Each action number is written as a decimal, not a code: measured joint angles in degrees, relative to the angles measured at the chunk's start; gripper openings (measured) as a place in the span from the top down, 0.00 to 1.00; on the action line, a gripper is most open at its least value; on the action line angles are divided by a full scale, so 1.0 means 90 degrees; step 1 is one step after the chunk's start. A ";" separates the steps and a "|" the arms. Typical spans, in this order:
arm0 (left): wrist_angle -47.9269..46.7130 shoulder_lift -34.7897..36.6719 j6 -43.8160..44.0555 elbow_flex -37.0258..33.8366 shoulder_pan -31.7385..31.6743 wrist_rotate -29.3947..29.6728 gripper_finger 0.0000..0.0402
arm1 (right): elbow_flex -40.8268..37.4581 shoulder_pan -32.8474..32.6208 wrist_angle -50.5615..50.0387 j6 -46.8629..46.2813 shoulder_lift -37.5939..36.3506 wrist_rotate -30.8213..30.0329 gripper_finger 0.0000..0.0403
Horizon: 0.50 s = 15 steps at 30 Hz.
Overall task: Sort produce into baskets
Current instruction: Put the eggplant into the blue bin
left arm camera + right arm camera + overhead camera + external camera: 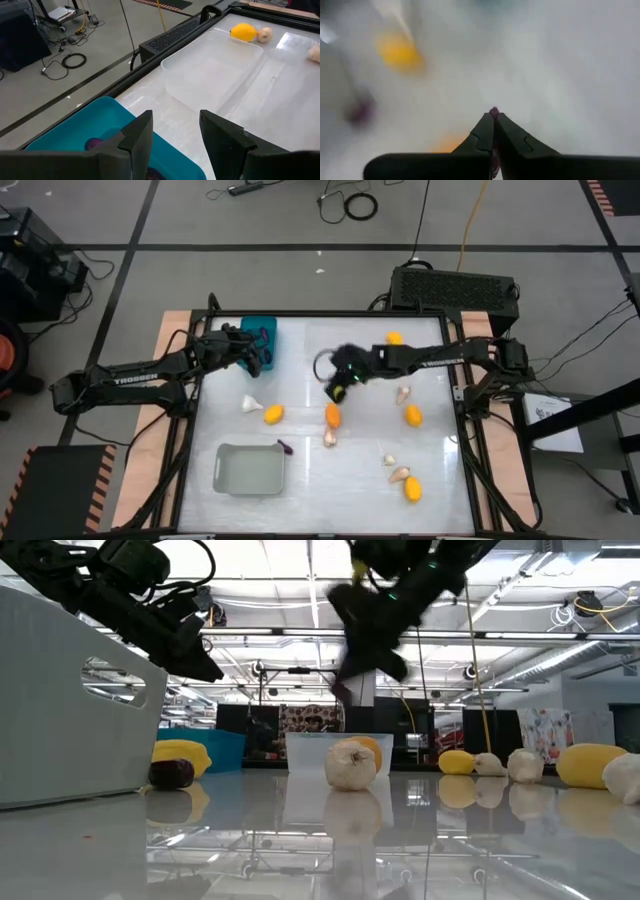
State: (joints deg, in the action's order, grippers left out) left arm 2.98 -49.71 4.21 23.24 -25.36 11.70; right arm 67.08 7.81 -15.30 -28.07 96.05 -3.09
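A: Left to right, how far had we got?

B: Not far, we judged. The left gripper hovered over the teal basket at the far left, fingers parted and bare; two purple pieces lay inside it. The pale grey basket, near left, held nothing we could see, with one dark eggplant just beside its far right corner. The clear basket in the far middle looked empty too.

A: And the right gripper?

B: Mid-table, lifted, fingers pinched together on something small and purple showing at the tips; we couldn't name it. Most of the produce was still loose: yellow ovals and garlic bulbs scattered from centre to right.

A: Materials?

B: A glossy white, mirror-like table. Rounded, smooth, matte ovals; knobbly pale bulbs; the grey basket had soft corners, the clear one thin see-through walls.
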 joint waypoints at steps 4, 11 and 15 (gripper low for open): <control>0.0000 0.0000 0.0002 0.0000 0.0002 0.0017 0.57 | 0.0016 0.0231 0.2697 0.0945 0.0280 0.0063 1.00; -0.0220 0.0000 0.0493 0.0000 0.0000 0.1490 0.57 | 0.0273 0.0702 0.5475 0.0989 0.1615 0.0254 1.00; -0.0516 0.0000 0.0503 0.0000 0.0000 0.2074 0.57 | 0.1384 0.0862 0.5508 0.0736 0.2656 0.0645 1.00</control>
State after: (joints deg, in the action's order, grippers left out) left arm -1.66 -49.71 8.73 23.24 -25.36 30.37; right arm 79.54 15.57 34.27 -21.44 119.96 2.72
